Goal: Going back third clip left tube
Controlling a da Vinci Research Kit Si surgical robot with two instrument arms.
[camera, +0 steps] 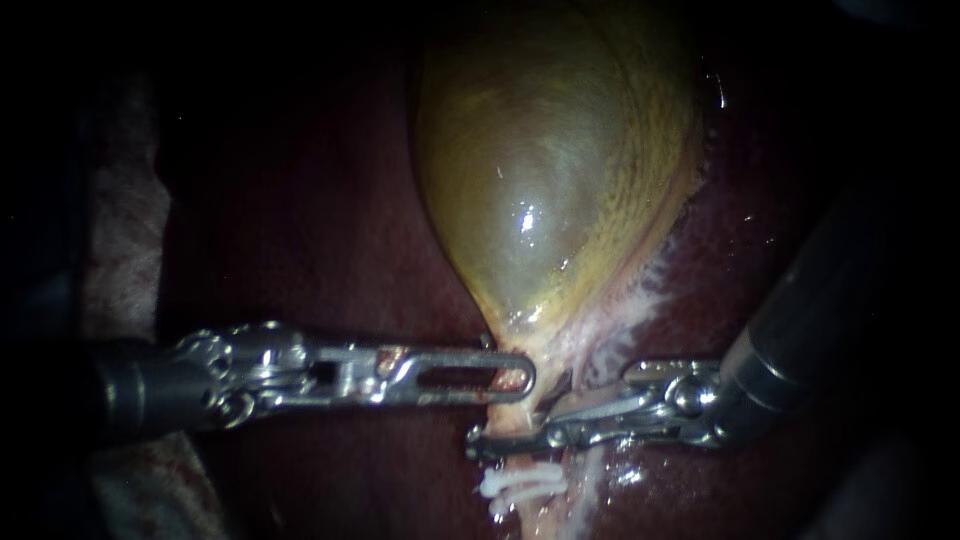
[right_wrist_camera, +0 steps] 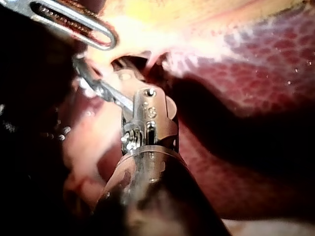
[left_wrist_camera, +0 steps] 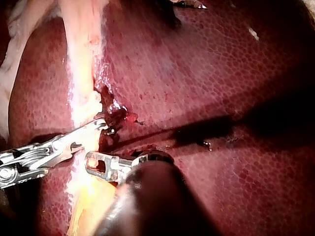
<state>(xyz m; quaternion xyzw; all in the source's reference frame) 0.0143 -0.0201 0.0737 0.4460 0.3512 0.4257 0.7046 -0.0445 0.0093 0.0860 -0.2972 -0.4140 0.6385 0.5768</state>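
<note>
Clipping isn't done yet: white clips (camera: 520, 488) are sitting on the left tube (camera: 512, 462), but another clip is pending. R instrument (camera: 490, 440), jaws spread, is lying across the tube w/ clips just at its 6 o'clock. L instrument (camera: 515, 378) is pinching the gallbladder (camera: 540, 180) neck.

This looks like a surgery practice bench. A red liver (camera: 340, 260) and yellow gallbladder (camera: 550, 170) lie lit up close, with the left instrument (camera: 515, 380) and right instrument (camera: 510, 428) reaching in.
</note>
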